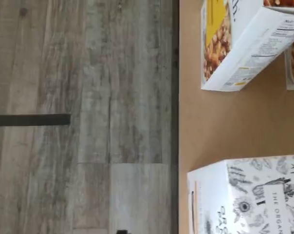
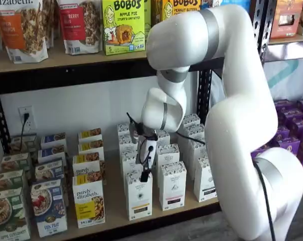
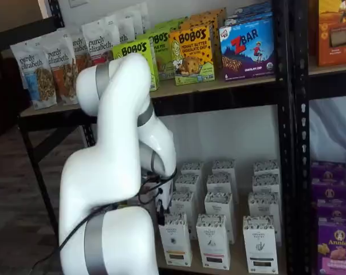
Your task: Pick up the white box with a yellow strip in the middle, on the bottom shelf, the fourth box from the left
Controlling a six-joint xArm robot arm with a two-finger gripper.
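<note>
Speckled carton-top fills the near corner of the wrist view: this is the white box (image 1: pixel 249 195), its yellow strip showing along the front face, standing at the front edge of the bottom shelf (image 1: pixel 220 122) just behind the black rail. The pincer (image 2: pixel 144 173) hangs right above that carton (image 2: pixel 139 196), presumably lined up for a top-down grasp; its black fingers show side-on, so I cannot tell whether they are spread or closed. White tea cartons stand in files running back to the wall, so that each front box can be taken cleanly: three files show in a shelf view (image 3: pixel 213 240), though the arm (image 3: pixel 113 172) may hide more. A file of granola boxes (image 1: pixel 237 41) sits beside the target.
</note>
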